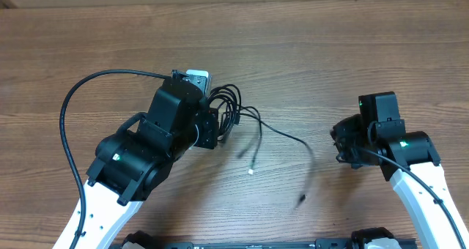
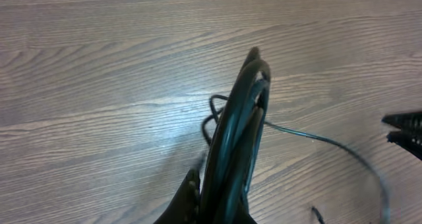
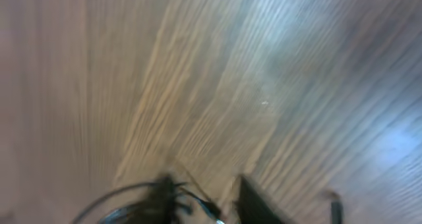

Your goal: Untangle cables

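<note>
"Black cords (image 2: 241, 118), a whole sheaf of them, fill the left gripper (image 2: 217, 207). Its jaws are pinched tight on the bundle, which stands up from them in a long narrow loop."

"And the right gripper (image 1: 338, 143)?"

"Its jaws stand partly apart with a cord's end showing between them. That wrist picture is smeared, so whether a strand brushes them cannot be told. It sits well apart from the bundle, just past the far bend of the loose cord (image 1: 289, 137)."

"So which step is the robot on?"

"By the look of it, an early one: one arm anchors the tangle and the other is free to draw a strand out. Most of the coil is bunched beside the left gripper. Only two tails hang free in the air, one ending in a pale plug (image 1: 251, 172) and one in a small dark plug (image 1: 300, 199)."

"What does the next move call for?"

"Probably a fine pinch. The cords are thin, smooth and limp, far thinner than the jaws, and they hang in the air from the left gripper. The right jaws would need to come in square to one tail and close near its plug. Then they would pull gently away from the anchor, lest a loop tighten."
</note>
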{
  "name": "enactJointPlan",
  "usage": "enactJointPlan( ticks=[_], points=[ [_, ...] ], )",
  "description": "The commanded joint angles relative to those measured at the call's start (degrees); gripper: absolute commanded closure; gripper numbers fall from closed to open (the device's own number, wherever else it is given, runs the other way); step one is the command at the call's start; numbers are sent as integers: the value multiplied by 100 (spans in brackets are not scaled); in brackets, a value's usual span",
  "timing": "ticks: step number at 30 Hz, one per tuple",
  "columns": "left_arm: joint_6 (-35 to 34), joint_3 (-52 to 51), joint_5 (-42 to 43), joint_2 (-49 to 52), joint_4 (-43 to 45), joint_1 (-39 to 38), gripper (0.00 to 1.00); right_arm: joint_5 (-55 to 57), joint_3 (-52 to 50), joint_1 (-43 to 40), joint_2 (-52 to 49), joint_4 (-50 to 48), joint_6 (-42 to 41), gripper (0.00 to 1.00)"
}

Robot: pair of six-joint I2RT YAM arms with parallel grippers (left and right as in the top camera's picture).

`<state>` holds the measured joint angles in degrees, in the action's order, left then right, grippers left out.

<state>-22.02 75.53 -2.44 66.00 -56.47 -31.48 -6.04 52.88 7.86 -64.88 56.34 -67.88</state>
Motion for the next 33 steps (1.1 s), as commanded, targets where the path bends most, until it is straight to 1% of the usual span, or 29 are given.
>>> enactJointPlan(
  ticks=[1,5,7,10,14,18,20,21,22,24,26,28,29,33],
  points=[
    [103,153,-96,-66,17,7,96,-551,33,-50,24,-323,20,48],
    [101,153,-96,-66,13,7,96,-1224,33,-50,24,-994,22,41],
    [103,153,-96,-66,11,7,96,-1495,33,-48,24,-1198,26,40],
    [101,151,-96,-66,15,7,96,-1851,33,-44,24,-1257,39,40],
    [-103,151,-94,4,50,7,96,-2151,33,-42,24,-1172,374,40],
    [-326,151,-46,184,61,7,96,-2186,33,-42,24,-857,391,48],
    [-549,151,13,310,68,7,96,-2256,33,-42,24,-748,404,54],
    [-664,151,127,380,105,7,96,-2284,33,-42,24,-723,466,59],
    [-752,151,284,455,170,7,96,-2358,33,-42,26,-695,570,63],
    [-780,151,616,577,330,4,96,-2457,33,-42,26,-647,717,65],
    [-778,151,850,671,446,4,96,-2551,33,-42,28,-562,973,78],
    [-765,151,839,688,428,7,96,-2559,33,-44,63,-393,1211,93],
    [-713,151,824,682,407,7,96,-2557,33,-44,92,-293,1357,96],
    [-472,151,815,535,382,7,96,-2280,33,-55,315,234,1980,96]
  ],
)
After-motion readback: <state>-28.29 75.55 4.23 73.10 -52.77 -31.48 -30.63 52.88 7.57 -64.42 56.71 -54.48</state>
